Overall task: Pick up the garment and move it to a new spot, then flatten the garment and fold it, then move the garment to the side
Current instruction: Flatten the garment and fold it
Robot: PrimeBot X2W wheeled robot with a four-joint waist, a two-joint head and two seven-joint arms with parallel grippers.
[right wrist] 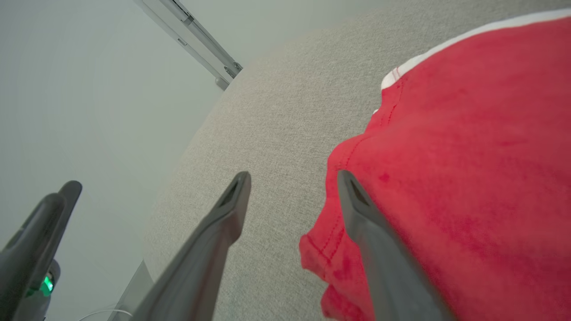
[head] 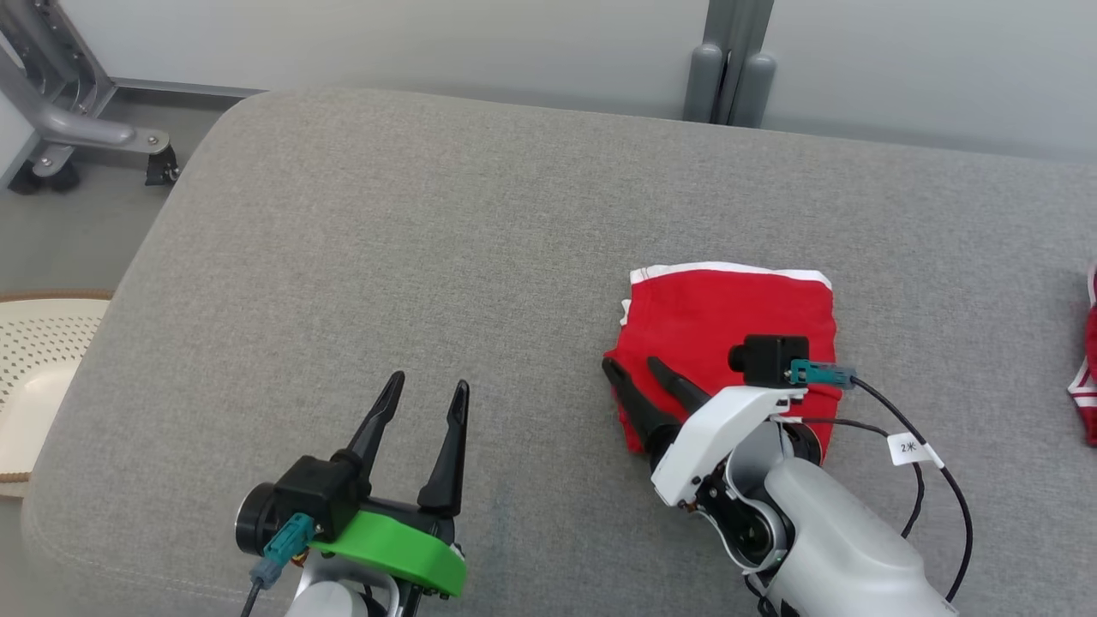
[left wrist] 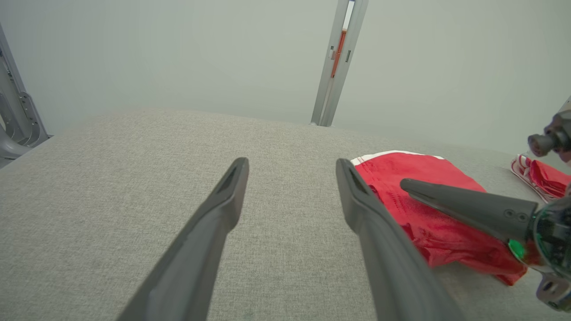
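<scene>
A folded red garment [head: 728,321] with a white band along its far edge lies flat on a grey fabric-covered surface [head: 446,223], right of centre in the head view. The right gripper [head: 632,366] is at the garment's near left corner with its two dark fingers spread apart and nothing between them. In the right wrist view, one finger [right wrist: 374,232] lies over the red cloth and the other [right wrist: 214,232] over bare grey fabric, so the pair straddles the garment's hemmed edge; whether either fingertip touches the cloth cannot be told. The left gripper [head: 428,383], on its green mount, is over the bare surface well to the left of the garment, its fingers likewise wide apart and empty. The left wrist view shows the garment [left wrist: 415,196] beyond that gripper's right-hand finger. A second red-and-white piece of cloth [head: 1087,368] lies at the surface's far right edge. Off the surface to the left are a pale perforated basket [head: 38,368] and a grey metal frame on casters [head: 81,128].
</scene>
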